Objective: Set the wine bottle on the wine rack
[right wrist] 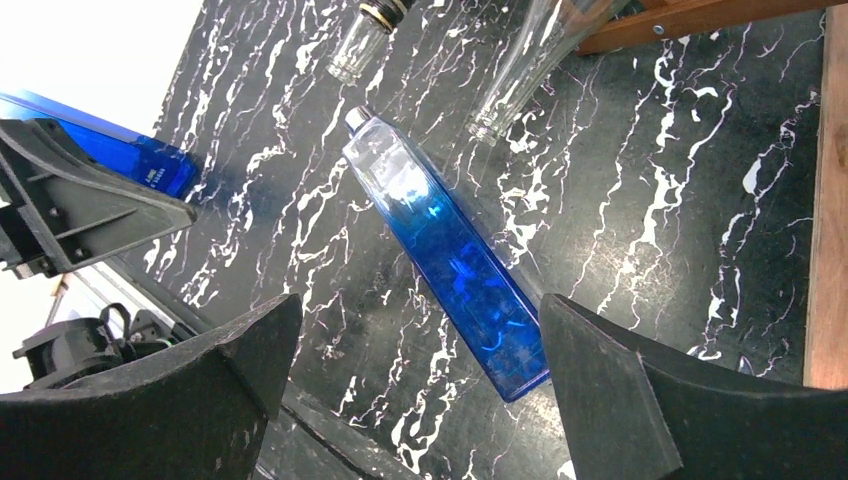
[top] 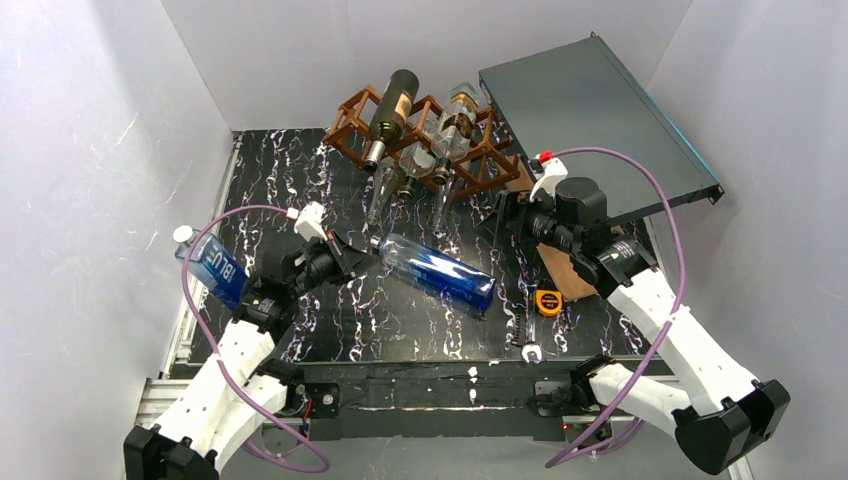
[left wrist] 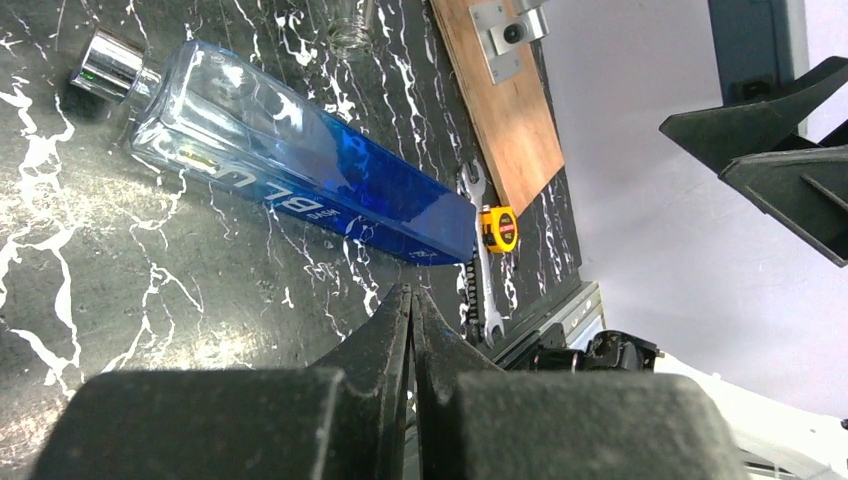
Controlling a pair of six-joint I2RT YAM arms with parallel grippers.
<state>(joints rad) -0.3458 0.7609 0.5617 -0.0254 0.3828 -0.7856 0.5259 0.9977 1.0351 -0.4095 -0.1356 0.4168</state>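
Wine bottle (top: 440, 272), blue glass, flat on table (top: 330, 320), outside wine rack (top: 340, 125) at far edge, not yet lifted; left gripper (left wrist: 412, 295) closed on nothing near its cap, right gripper (right wrist: 415, 305) spread wide, empty, facing it; pickup and racking outstanding.

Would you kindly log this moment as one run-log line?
stage: pre-grasp | centre blue bottle: lying on table, ungrasped | left gripper: shut, empty | right gripper: open above bottle | wine rack: holds other bottles
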